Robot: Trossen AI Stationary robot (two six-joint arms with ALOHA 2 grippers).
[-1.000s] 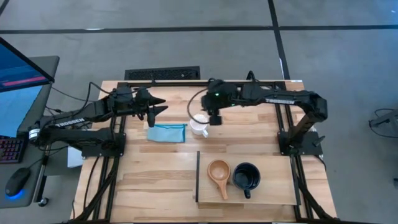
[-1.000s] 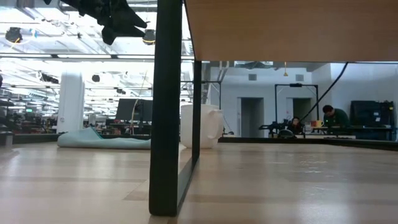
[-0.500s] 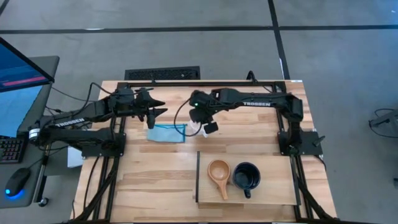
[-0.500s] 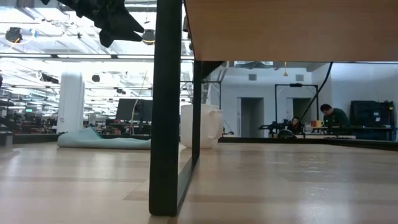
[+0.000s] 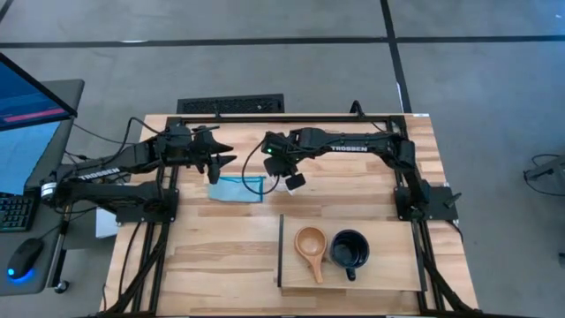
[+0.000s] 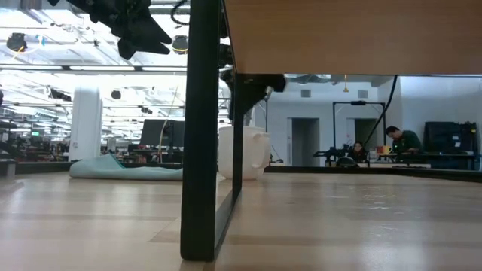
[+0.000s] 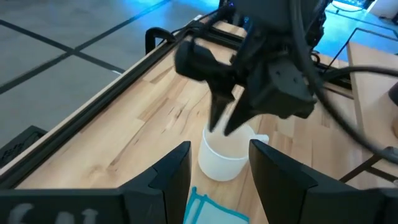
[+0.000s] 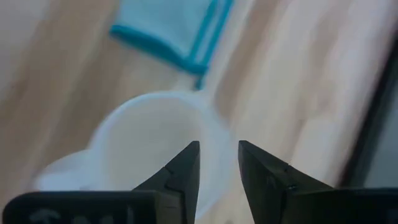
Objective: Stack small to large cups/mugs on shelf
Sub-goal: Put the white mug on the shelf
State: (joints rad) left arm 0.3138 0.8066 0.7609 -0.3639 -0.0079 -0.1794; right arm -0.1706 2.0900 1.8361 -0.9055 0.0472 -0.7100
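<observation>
The white mug (image 7: 225, 154) stands upright on its base on the planked tabletop, beside the blue cloth (image 5: 237, 188). In the high view my right gripper (image 5: 281, 171) almost covers it. That gripper (image 8: 218, 167) is open and points down, one finger over the mug's hollow and one outside its rim (image 8: 208, 134); I see no touch. My left gripper (image 7: 217, 171) is open and hovers to the mug's left, above the cloth. The tan wooden cup (image 5: 311, 243) and the black mug (image 5: 350, 250) sit side by side on the shelf (image 5: 388, 269).
The shelf's dark edge strip (image 6: 202, 128) stands as a post in front of the white mug (image 6: 242, 153) in the low view. A dark frame rail (image 5: 291, 117) runs along the table's far edge. Bare planks lie left of the shelf and near the table's near edge.
My right gripper has swung toward the table's left, from the mug's right side to directly over it, and has come down toward its rim. The white mug, the cloth and my left arm have stayed where they were.
</observation>
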